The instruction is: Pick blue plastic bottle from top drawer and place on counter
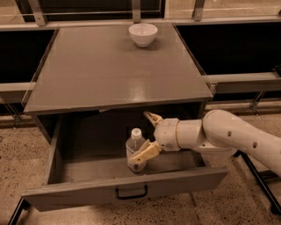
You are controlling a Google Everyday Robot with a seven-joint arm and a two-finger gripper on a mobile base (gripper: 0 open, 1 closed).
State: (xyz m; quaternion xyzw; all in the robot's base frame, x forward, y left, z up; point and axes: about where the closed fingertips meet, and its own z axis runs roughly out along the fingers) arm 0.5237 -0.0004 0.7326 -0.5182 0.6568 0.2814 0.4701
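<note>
1. White bowl: round, upright, on the counter near the far edge, a little right of centre, well clear of both far corners.
2. Metal posts: three uprights behind the far edge, at the left corner, middle and right corner.
3. Grey ledges: one beyond each side edge, with dark recesses above them.
4. Speckled floor: below the front edge.
5. Black frame legs: slanting, lower right and lower left.

Gripper: below the front edge, fingers spread.
</note>
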